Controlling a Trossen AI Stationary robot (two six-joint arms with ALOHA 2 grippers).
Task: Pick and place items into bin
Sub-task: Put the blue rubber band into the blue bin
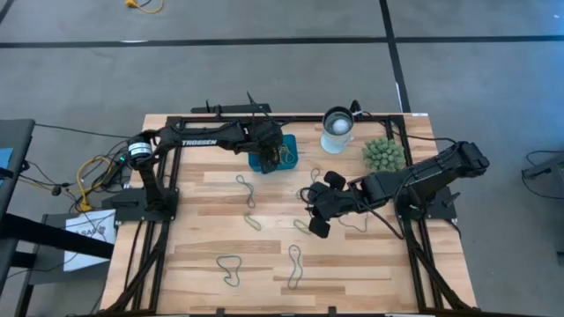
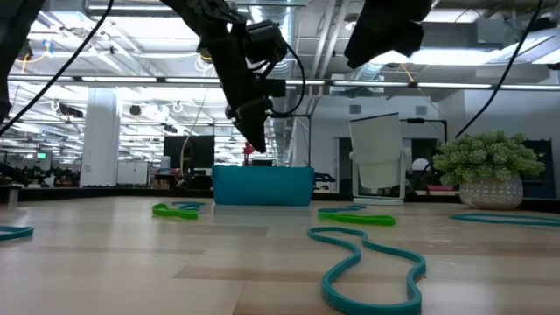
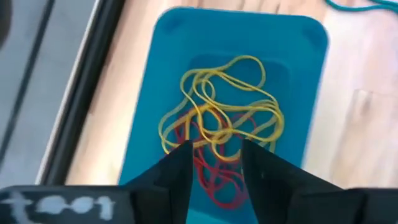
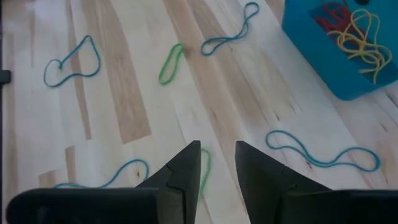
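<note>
The teal bin (image 3: 163, 81) stands near the table's far edge (image 1: 264, 165) and holds a tangle of yellow bands (image 3: 231, 93) and red bands (image 3: 219, 182). My left gripper (image 3: 214, 167) hovers open just above the bin (image 2: 262, 185), fingers pointing down over the tangle. My right gripper (image 4: 217, 167) is open and raised above the table's middle (image 1: 314, 215). A green band (image 4: 204, 163) lies on the wood below its fingers. Other loose bands lie flat on the table: a green one (image 4: 170, 63) and teal ones (image 4: 71, 62) (image 4: 230, 34) (image 4: 323, 155).
A round white-and-metal cup (image 1: 337, 128) and a spiky green plant ball (image 1: 384, 154) stand to the right of the bin near the far edge. More bands lie toward the near edge (image 1: 229, 269) (image 1: 295, 264). Black frame rails run along the table's sides.
</note>
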